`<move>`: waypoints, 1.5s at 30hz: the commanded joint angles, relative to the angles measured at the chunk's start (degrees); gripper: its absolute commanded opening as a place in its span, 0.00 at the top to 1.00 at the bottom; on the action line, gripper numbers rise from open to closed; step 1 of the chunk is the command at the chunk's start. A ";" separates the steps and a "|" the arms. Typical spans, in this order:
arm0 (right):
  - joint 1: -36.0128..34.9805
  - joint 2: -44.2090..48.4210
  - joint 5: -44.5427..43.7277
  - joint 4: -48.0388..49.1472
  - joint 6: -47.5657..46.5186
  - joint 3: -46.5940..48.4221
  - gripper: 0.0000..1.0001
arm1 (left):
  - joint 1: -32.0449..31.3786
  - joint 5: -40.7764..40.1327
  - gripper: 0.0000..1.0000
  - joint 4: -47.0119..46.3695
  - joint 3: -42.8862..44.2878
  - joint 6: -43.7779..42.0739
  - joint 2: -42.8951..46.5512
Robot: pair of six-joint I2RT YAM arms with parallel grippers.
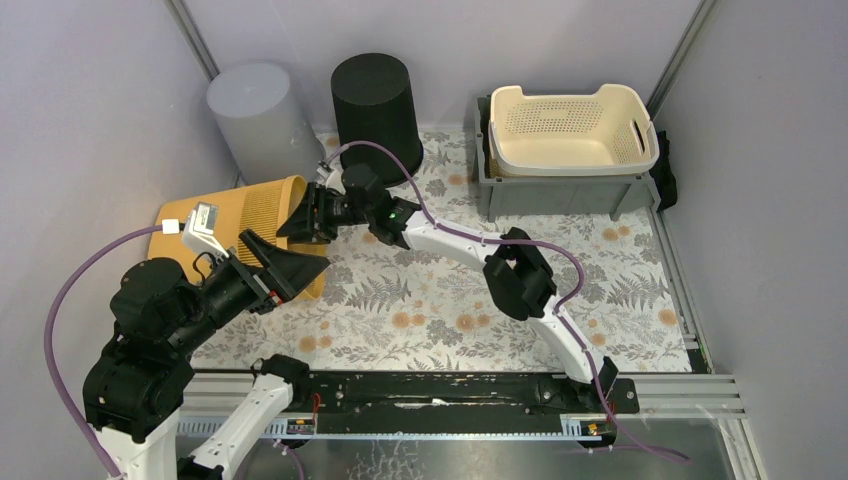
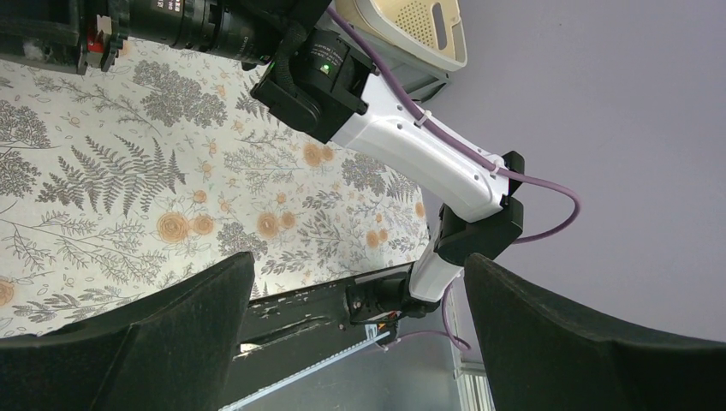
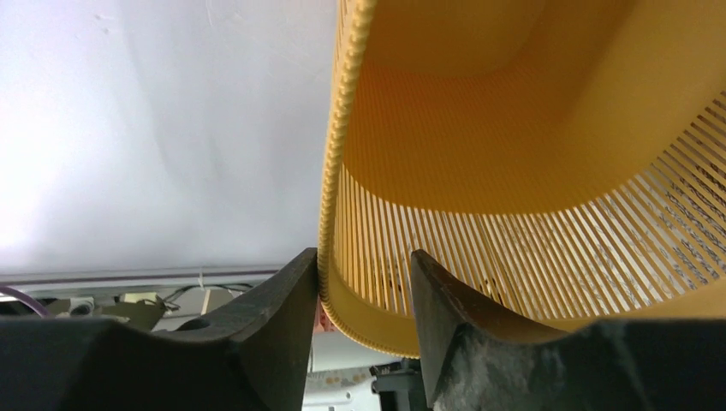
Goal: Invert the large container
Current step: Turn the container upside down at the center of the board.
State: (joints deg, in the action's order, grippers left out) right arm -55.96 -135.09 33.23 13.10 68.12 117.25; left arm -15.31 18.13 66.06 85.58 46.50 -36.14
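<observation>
The large container is a yellow slatted basket (image 1: 225,215) lying on its side at the left of the floral mat, mouth facing right. My right gripper (image 1: 297,218) is at the upper part of its mouth. In the right wrist view the basket's rim (image 3: 338,171) stands between the fingers of this gripper (image 3: 366,257). The outer finger touches the rim and the inner one stands apart from the wall, so the jaws are open around it. My left gripper (image 1: 290,262) is wide open and empty at the lower edge of the mouth; in its wrist view (image 2: 360,265) it holds nothing.
A grey bin (image 1: 262,115) and a black bin (image 1: 376,100) stand upside down at the back. A cream basket (image 1: 570,125) sits in a grey tub (image 1: 560,190) at the back right. The right arm (image 2: 411,145) crosses the mat. The left wall is close behind the basket.
</observation>
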 commanded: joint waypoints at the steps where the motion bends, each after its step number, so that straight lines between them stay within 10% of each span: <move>1: -0.72 0.21 -2.89 6.02 2.28 1.81 0.55 | 0.20 1.33 0.00 0.60 1.52 -1.33 -0.03; 14: -0.83 7.83 -6.37 6.45 -0.40 -6.56 0.94 | 0.20 1.14 0.00 0.72 0.99 -0.82 0.48; 37: 4.91 43.15 -7.30 11.71 -3.45 -51.68 0.96 | 0.23 1.76 0.00 -0.11 -0.65 0.20 1.58; 45: 6.81 46.97 -2.63 12.83 -1.22 -57.12 0.82 | 0.21 1.83 0.00 -0.76 -1.18 0.61 1.61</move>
State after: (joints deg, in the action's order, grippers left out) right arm -49.56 -90.70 27.38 22.09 66.35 60.82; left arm -15.31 18.26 66.83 84.86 46.96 -35.11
